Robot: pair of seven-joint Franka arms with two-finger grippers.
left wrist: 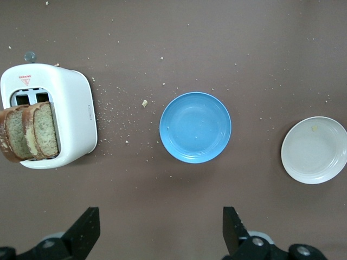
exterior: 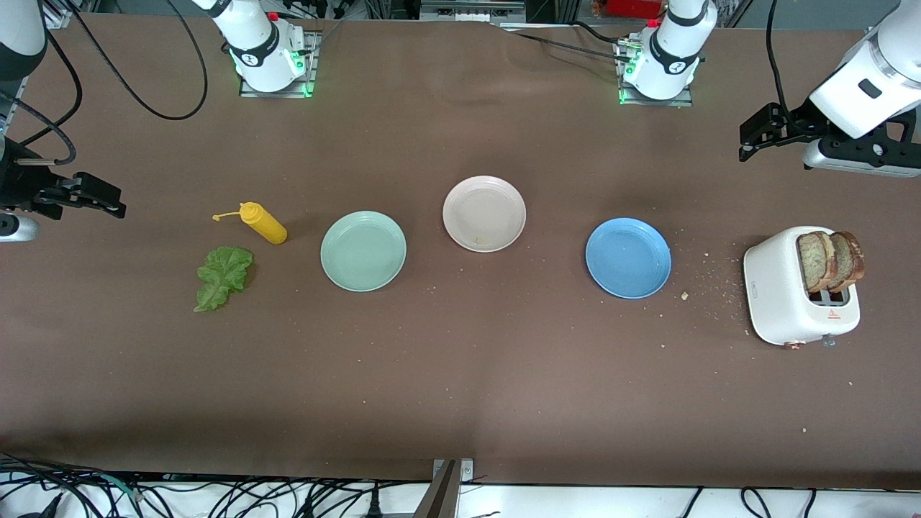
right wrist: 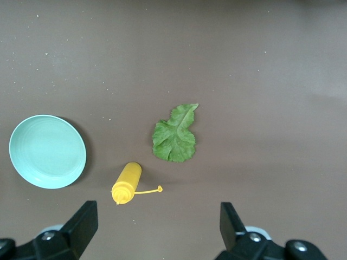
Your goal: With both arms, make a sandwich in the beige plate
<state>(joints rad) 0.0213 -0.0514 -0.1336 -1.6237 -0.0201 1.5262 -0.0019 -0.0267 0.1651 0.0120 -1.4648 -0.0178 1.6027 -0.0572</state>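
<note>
Take the beige plate [exterior: 484, 214] as your landmark on the brown tabletop [exterior: 460, 388]. Nearest the front camera you see the white toaster [exterior: 788, 298], nearer than the plate toward the left arm's end, with two toast slices [exterior: 831, 259] standing in its slots. The lettuce leaf [exterior: 223, 276] lies nearer than the plate toward the right arm's end, just beside the yellow squeeze bottle [exterior: 264, 223]. The mint-green plate [exterior: 363, 251] and blue plate [exterior: 628, 257] flank the plate, slightly nearer. The beige plate holds only a crumb. The left gripper [exterior: 748, 140] hangs over bare tabletop above the toaster's end, fingers spread; the right gripper [exterior: 108, 201] waits over the bottle's end, fingers spread.
</note>
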